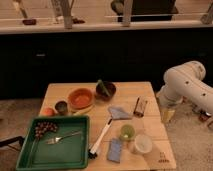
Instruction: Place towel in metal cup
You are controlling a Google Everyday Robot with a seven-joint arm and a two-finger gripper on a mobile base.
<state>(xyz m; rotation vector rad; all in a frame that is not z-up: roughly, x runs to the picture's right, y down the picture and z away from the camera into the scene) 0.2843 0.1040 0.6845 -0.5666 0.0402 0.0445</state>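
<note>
In the camera view my pincer (167,115) hangs just off the right edge of the desk (132,92), and I cannot tell whether it is open or closed. The towel (119,112), a limp, crumpled grey-blue cloth, lies mid-desk, well apart from the metal cup (61,107), a small dark cylinder near the left edge. As I judge it, the soft cloth may slip or drape over the cup's narrow rim. My reach may also knock the green cup (127,132) or the smooth, round orange bowl (80,97).
</note>
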